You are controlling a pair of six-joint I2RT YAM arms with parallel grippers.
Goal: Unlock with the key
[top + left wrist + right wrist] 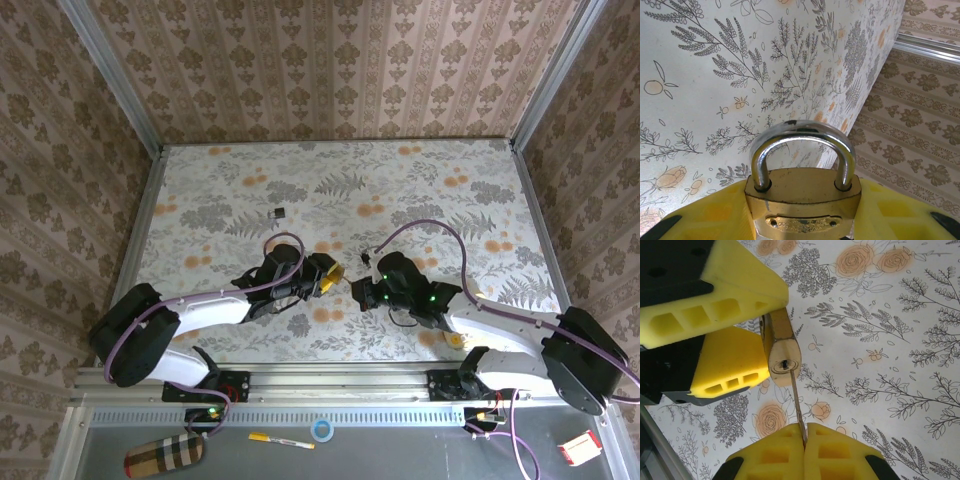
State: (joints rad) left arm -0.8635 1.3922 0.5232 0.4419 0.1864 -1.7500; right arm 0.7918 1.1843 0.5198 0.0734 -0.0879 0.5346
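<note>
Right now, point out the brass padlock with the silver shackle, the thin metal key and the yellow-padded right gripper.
brass padlock (802, 200): left wrist view, front of its body.
thin metal key (796, 402): right wrist view, middle of the blade.
right gripper (805, 432): right wrist view, between its fingertips.

Surface (420, 165) wore pale floral print, grey ferns and orange roses. Three walls (330, 60) in brown damask wallpaper; aluminium posts (108, 75) at the rear corners. Even light.
</note>
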